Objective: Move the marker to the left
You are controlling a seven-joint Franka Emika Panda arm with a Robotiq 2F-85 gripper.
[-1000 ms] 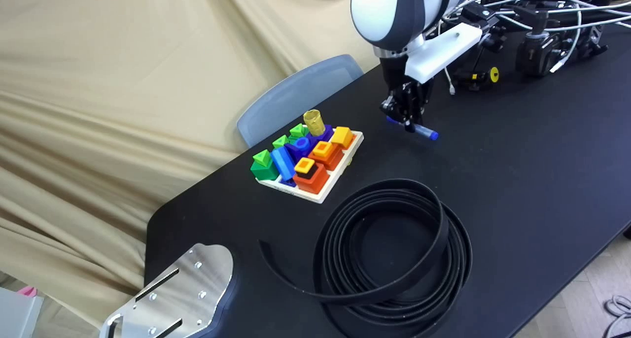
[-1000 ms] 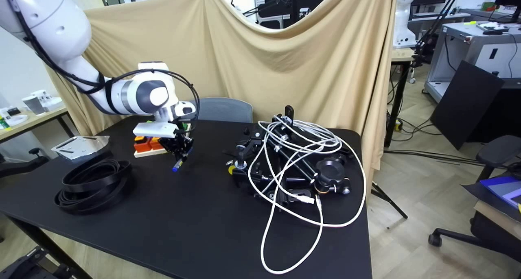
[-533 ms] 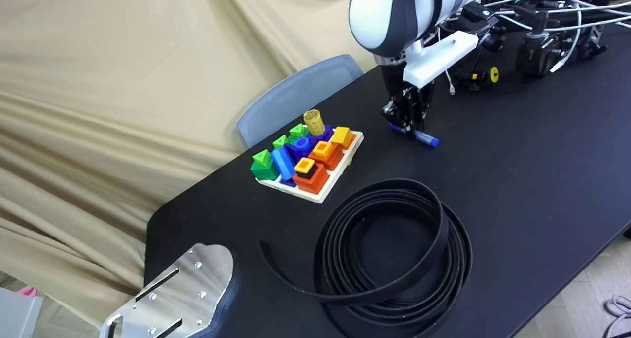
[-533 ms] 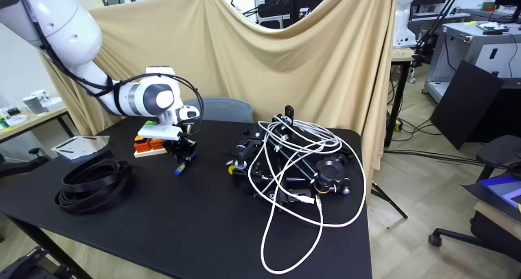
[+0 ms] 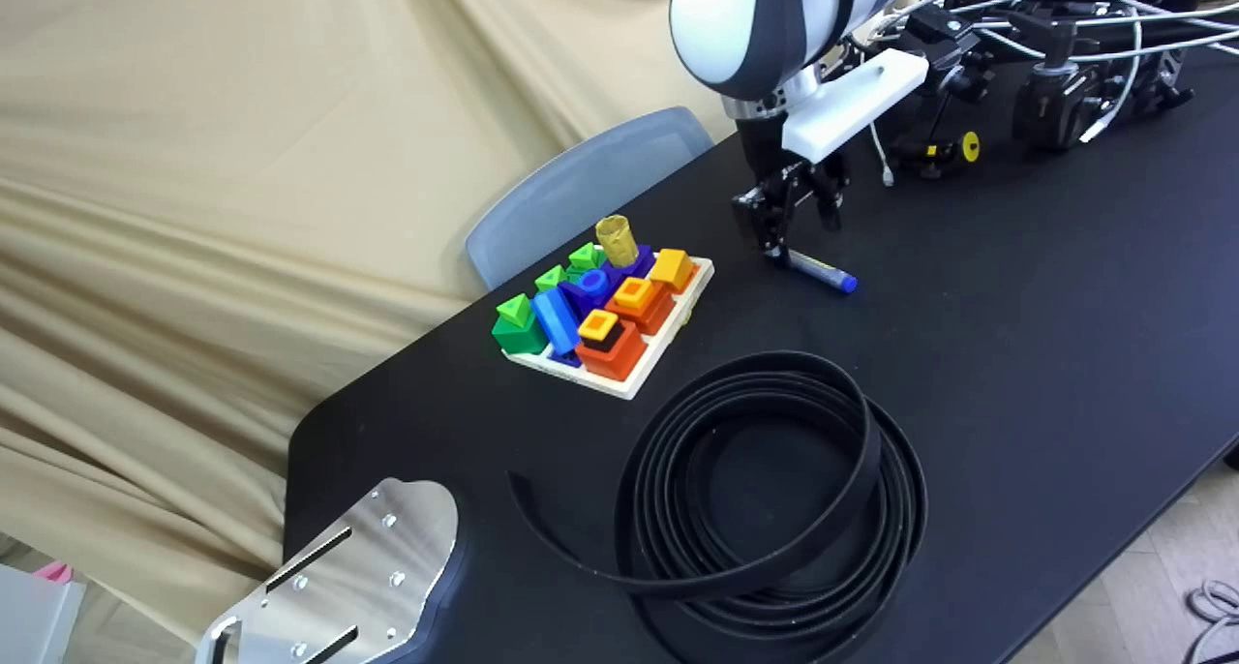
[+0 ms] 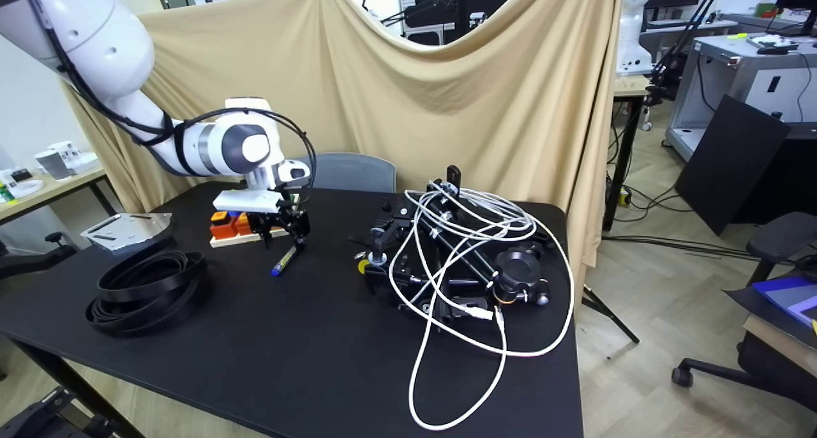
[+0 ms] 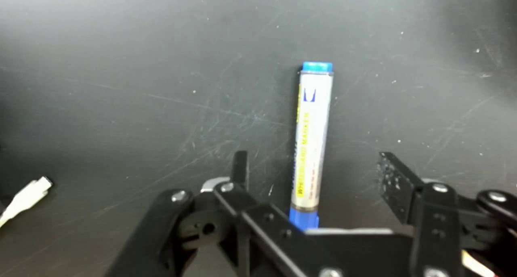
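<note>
The marker (image 7: 313, 135), with a white-and-yellow label and blue ends, lies flat on the black table. My gripper (image 7: 312, 160) stands open above it: in the wrist view the marker runs between the two spread fingers (image 7: 398, 180), with a gap on each side. The gripper's own body covers part of the near blue cap there. In both exterior views the marker (image 5: 823, 272) (image 6: 284, 260) rests just below the gripper (image 5: 804, 239), its other end hidden behind a finger.
A board of coloured blocks (image 5: 662, 337) stands near the gripper. A black coiled strap (image 5: 663, 490) and a metal plate (image 5: 358, 567) lie farther along the table. Black tripod gear (image 6: 440, 259) with white cables sits on the opposite side; a white plug (image 7: 30, 200) shows in the wrist view.
A second ago the gripper was shut on the marker, slightly above the table. It came down with it; since then the jaws have spread, the marker is let go, and the gripper has risen a little.
</note>
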